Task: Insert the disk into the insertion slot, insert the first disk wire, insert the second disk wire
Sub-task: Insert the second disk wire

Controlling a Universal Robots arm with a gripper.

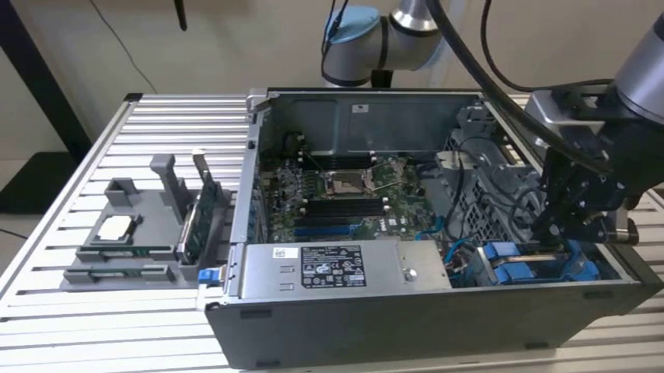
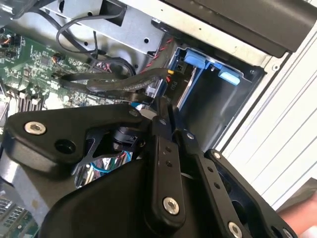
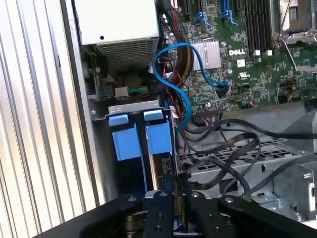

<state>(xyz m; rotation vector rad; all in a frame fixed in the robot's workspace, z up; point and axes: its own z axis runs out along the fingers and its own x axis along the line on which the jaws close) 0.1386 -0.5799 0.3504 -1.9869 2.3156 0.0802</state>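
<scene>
The disk [image 3: 166,164] sits down in the insertion slot [image 3: 133,106], a grey metal bay at the case's front corner, and the blue carrier tabs [image 3: 159,137] show at its end. In the exterior view the blue carriers [image 1: 518,268] lie under my gripper [image 1: 548,239]. In both wrist views my gripper [image 3: 173,182] [image 2: 163,110] has its fingers pressed together on the end of a flat black disk wire [image 3: 218,148] [image 2: 119,85]. It holds that end right at the disk's edge [image 2: 184,85]. The plug itself is hidden behind the fingers.
Loose black cables [image 3: 247,163] and a blue data cable [image 3: 174,55] crowd the space beside the bay. The grey power-supply box [image 1: 332,268] and the motherboard [image 1: 343,194] fill the case. A grey fixture with parts [image 1: 135,233] stands on the slatted table [image 1: 62,311].
</scene>
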